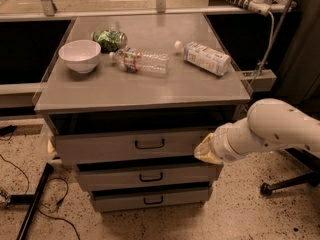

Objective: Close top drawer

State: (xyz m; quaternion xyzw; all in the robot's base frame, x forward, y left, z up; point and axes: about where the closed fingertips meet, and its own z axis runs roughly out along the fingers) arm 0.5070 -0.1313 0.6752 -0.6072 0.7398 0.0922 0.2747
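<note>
Speckled floor | top drawer: smooth grey front, slightly out | tool at its right end, grip cannot tell

arm: fat white rounded shell, glossy, a few small dark dots on it (screws or holes, can't tell). wrist narrower, white, thin grey ring seam. gripper end wrapped in a tan/yellowish cover, at the right end of the top drawer front.
</note>
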